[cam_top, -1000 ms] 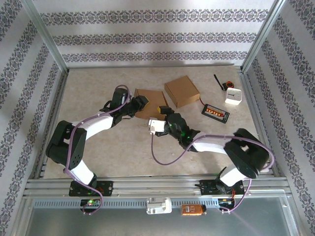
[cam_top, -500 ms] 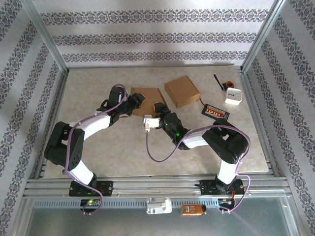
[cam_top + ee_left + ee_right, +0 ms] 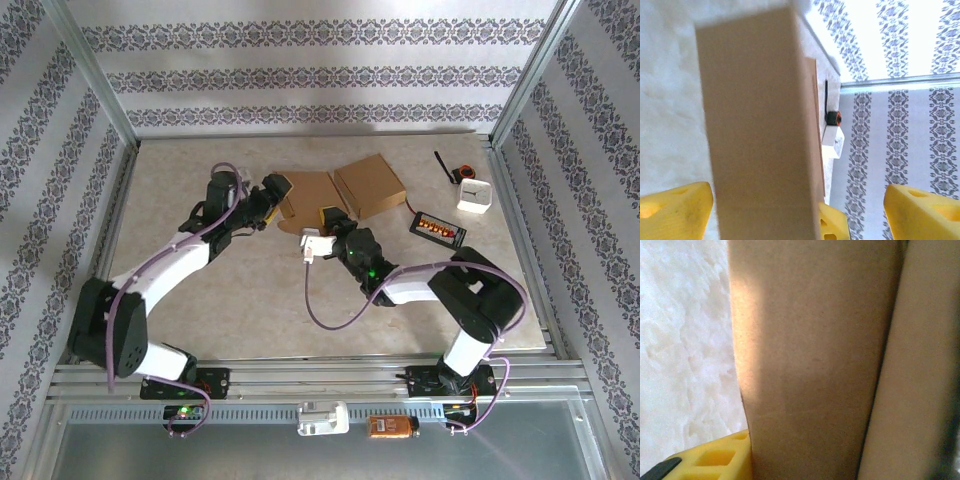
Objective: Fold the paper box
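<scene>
The paper box is a brown cardboard piece, partly raised off the table between both grippers. My left gripper is at its left edge. In the left wrist view a box panel stands upright between the left gripper's wide-open yellow fingers, closer to the left one. My right gripper is at the box's near edge. In the right wrist view the cardboard sits in the right gripper, with one yellow finger against it and the other hidden.
A second, folded brown box lies just right of the paper box. Further right are a black tray of orange parts, a white block and a black stick with an orange-ringed knob. Patterned walls enclose the table.
My left gripper has opened and its arm has stretched further back. My right gripper has closed onto the box's near edge. The box has shifted toward the back right and tilted up.
</scene>
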Available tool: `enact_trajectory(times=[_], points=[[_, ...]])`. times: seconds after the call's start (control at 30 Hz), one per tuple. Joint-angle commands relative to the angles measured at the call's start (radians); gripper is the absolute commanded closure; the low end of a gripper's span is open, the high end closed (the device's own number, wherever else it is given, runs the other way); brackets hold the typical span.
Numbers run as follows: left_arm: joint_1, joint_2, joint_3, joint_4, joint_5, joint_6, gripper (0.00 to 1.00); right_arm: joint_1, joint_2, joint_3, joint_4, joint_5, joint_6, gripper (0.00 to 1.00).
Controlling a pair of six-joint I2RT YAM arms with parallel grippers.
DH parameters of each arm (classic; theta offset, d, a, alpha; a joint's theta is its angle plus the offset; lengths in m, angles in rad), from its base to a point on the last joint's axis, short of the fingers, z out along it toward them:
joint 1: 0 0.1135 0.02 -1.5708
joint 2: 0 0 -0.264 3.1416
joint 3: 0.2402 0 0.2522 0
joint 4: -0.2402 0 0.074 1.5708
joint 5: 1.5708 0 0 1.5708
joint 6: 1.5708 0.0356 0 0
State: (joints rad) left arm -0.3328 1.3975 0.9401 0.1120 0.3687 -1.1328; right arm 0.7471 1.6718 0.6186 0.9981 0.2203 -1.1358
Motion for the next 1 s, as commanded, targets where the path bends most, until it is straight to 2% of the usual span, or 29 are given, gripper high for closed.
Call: enact_trajectory(times=[0.0,0.1,0.17,0.3,0.4,0.57,0.73,0.8,0.97], points=[[0.021,-0.131,0.045,-0.144,-0.188,0.222,0.11,-0.022,-0.138,-0.015,-0.169,-0.046,0.101,0.59],[0.026,-0.241,0.038,-0.194,-0.333,0.418,0.09,-0.063,-0.305,0.064,-0.608,-0.203,0.200,0.59],[0.027,-0.314,0.021,-0.214,-0.409,0.535,0.07,-0.120,-0.374,0.174,-0.950,-0.380,0.293,0.61],[0.029,-0.421,-0.029,-0.240,-0.485,0.668,0.04,-0.137,-0.373,0.421,-1.455,-0.473,0.299,0.62],[0.029,-0.478,-0.091,-0.226,-0.435,0.736,0.02,-0.136,-0.305,0.614,-1.800,-0.505,0.263,0.59],[0.030,-0.533,-0.178,-0.198,-0.247,0.810,0.00,-0.113,-0.114,0.952,-2.238,-0.495,0.267,0.61],[0.030,-0.549,-0.199,-0.212,-0.240,0.802,0.00,-0.070,0.064,1.143,-2.377,-0.496,0.268,0.58],[0.031,-0.550,-0.221,-0.191,-0.256,0.745,0.00,-0.061,0.130,1.188,-2.376,-0.512,0.263,0.58],[0.032,-0.547,-0.309,-0.079,-0.215,0.622,0.00,-0.047,0.274,1.271,-2.306,-0.488,0.276,0.56]])
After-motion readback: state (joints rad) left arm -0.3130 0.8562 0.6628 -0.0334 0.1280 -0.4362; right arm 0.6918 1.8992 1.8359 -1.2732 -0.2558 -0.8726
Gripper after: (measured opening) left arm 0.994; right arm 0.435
